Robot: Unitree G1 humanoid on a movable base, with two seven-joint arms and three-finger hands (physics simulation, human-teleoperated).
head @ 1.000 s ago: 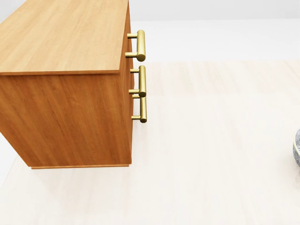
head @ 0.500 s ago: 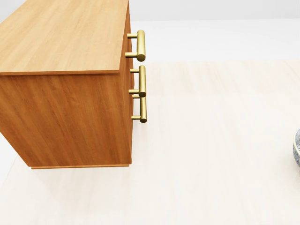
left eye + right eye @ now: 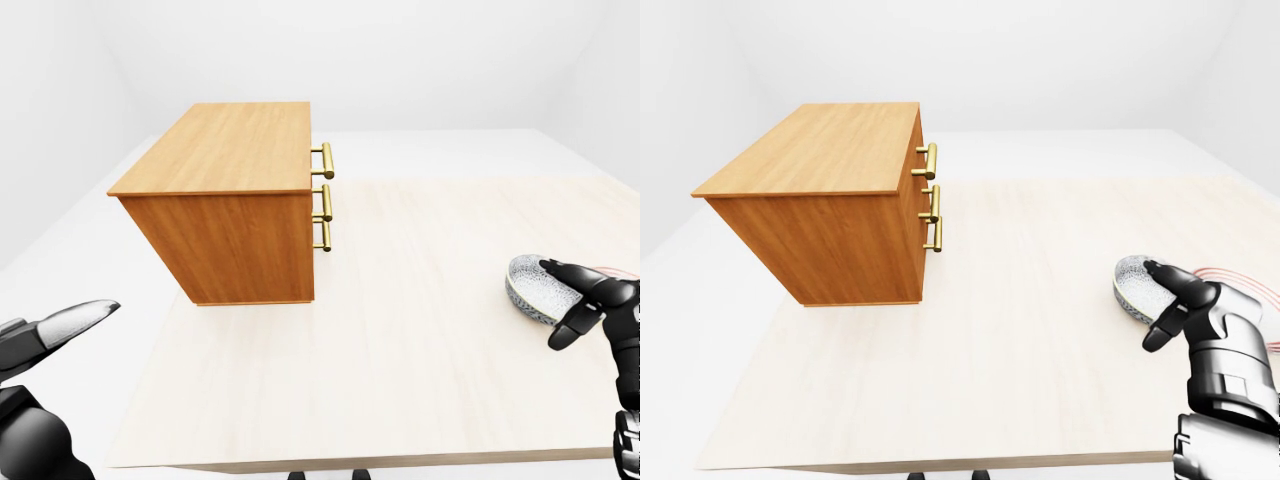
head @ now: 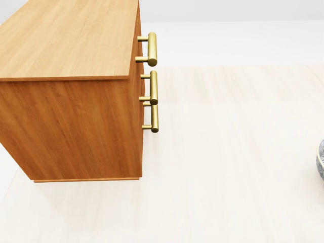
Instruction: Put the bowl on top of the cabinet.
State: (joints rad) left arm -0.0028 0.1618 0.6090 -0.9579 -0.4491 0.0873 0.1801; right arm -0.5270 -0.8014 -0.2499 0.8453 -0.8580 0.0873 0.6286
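The bowl (image 3: 1134,283) is shallow and round, with a grey-and-white speckled pattern inside and a darker patterned outer wall. It sits on the pale wooden table (image 3: 400,340), toward 3 o'clock in the eye views and well apart from the cabinet (image 3: 225,150), lying at about 4 o'clock from it. In the head view only a sliver of its rim shows, at the 3 o'clock edge.

The right hand (image 3: 1185,300) is at the bowl's near side. Its black fingers (image 3: 558,270) are spread and loosely bent: one lies over the rim, and another hangs down at 5 o'clock of the bowl. They are not clamped round it (whether the upper finger actually touches the rim is hard to tell).

The left hand (image 3: 50,335) is at 8 o'clock in the left-eye view, off the table's edge, with its fingers stretched out straight and nothing in them.

The cabinet is warm orange wood with three brass handles (image 3: 325,160) on its 3 o'clock face, and its top is bare.
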